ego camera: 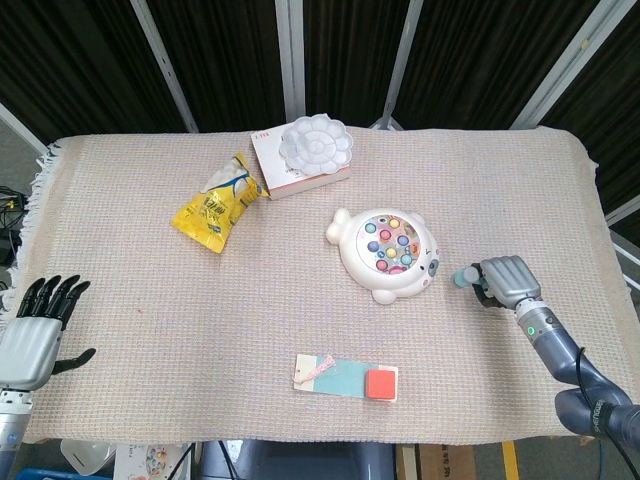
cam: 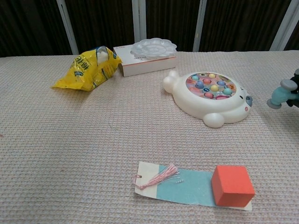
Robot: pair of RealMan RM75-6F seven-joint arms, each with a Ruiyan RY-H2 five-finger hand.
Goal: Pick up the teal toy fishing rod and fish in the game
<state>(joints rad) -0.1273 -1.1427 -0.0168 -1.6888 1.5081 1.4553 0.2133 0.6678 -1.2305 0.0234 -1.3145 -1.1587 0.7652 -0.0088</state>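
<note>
Two hands show on my screens: my left hand point(ego camera: 35, 335) sits at the near left corner of the table point(ego camera: 130, 300), fingers spread and apart, holding nothing, and it appears only in the head view. Going rightward, a yellow snack bag point(ego camera: 216, 208) lies on the woven cloth, crumpled, with nothing touching it. Just beside it toward the far edge is a white box point(ego camera: 290, 172) with a white flower-shaped palette point(ego camera: 315, 143) resting on top; I cannot see anything in its wells. Near the front edge lies a paper card point(cam: 184, 186), part white and part teal, with a pink tassel point(cam: 158, 177) on its left end and an orange-red cube point(cam: 232, 185) standing on its right end. Further right, mid-table, is the fishing game point(ego camera: 385, 254), a cream animal-shaped base whose round tray holds small fish pieces point(cam: 210, 85) in several colours; nothing hangs over it. Right of the game, apart from it, my right hand point(ego camera: 505, 281) is clenched around the teal toy fishing rod point(ego camera: 465, 277), whose blunt teal end pokes out of the fist toward the game. In the chest view only that teal end point(cam: 279, 96) and a sliver of the hand show at the right border.
</note>
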